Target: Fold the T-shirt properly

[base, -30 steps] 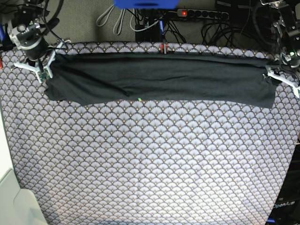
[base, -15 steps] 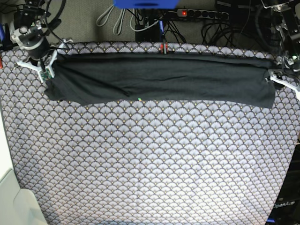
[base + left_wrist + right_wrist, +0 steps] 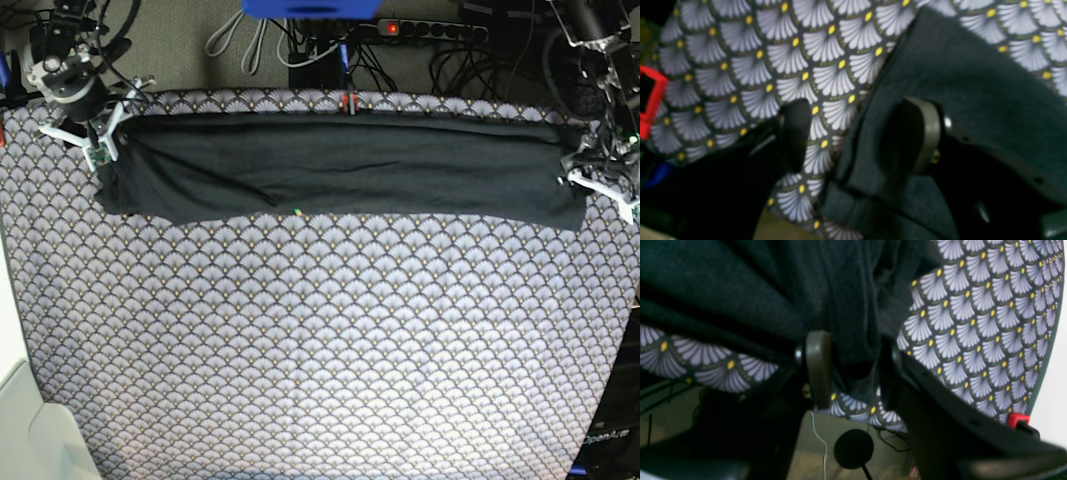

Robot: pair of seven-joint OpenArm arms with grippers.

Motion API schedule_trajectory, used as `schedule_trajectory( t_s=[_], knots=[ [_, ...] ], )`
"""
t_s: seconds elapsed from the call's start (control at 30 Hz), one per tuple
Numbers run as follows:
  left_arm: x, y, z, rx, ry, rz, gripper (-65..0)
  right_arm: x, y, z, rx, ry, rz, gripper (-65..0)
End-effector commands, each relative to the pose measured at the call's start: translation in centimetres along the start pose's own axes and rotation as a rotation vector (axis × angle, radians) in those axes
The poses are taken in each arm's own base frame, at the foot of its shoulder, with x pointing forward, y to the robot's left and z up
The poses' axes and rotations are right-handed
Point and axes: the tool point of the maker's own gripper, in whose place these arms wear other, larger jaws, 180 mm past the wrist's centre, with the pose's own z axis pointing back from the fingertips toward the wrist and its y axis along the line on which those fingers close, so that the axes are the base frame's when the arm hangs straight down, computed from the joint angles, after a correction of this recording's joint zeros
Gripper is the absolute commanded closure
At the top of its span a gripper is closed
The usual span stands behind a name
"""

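T-shirt (image 3: pixel 370 165) lies as long narrow strip across far side of the patterned tablecloth (image 3: pixel 320 330), its left-wrist-view end partly covered by a blurred finger and cut off at the frame edge. Left gripper (image 3: pixel 863 136) has fingers apart at that end, one over the cloth; right gripper (image 3: pixel 853 370) has fingers apart around the bunched other end, contact hard to make out, tips blurry.

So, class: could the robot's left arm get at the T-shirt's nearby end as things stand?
Probably yes: its fingers stand open around the edge of the T-shirt, with nothing between.
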Motion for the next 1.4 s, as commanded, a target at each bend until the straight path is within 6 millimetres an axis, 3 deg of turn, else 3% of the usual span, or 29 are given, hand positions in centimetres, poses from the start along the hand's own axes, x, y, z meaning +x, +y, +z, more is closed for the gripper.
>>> schedule_trajectory(
  t_s=[0.0,0.33,0.53,0.67,0.77,0.93,0.97,1.1,1.2,1.37],
  knots=[
    [1.7,0.6,0.2,0.009,-0.038,-0.008,-41.2,0.7,-0.5,0.3,-0.014,-0.030,0.001,-23.6],
    [0.5,-2.4,-0.7,-0.046,0.004,-0.075,-41.2,0.7,-0.5,0.3,-0.014,-0.030,0.001,-23.6],
    [-0.3,-2.3,-0.7,-0.046,0.020,-0.076,-40.9,0.7,-0.6,0.3,-0.015,-0.030,0.003,-23.6],
    [-2.6,-1.5,-1.0,-0.035,0.074,-0.067,-40.0,1.3,-0.9,0.1,-0.022,-0.045,0.002,-23.6],
    [-4.0,-1.0,-1.5,-0.027,0.112,-0.053,-29.2,1.5,-0.9,0.1,-0.023,-0.048,0.002,-23.6],
    [-5.3,-0.4,-1.8,-0.016,0.151,-0.043,-0.5,1.5,-1.0,0.1,-0.024,-0.049,0.002,-23.6],
    [-5.4,-0.3,-1.8,-0.015,0.154,-0.041,0.0,1.5,-1.0,0.1,-0.024,-0.049,0.002,-23.6],
    [-5.1,-0.3,-1.7,-0.014,0.146,-0.043,-0.2,1.9,-1.1,0.0,-0.028,-0.057,0.002,-23.6],
    [-3.6,-0.8,-0.8,-0.024,0.097,-0.068,-0.3,1.9,-1.2,0.0,-0.030,-0.058,0.002,-23.6],
    [0.8,-4.2,2.5,-0.075,-0.072,-0.133,-0.3,1.9,-1.2,0.0,-0.029,-0.057,0.004,-23.6]
  ],
)
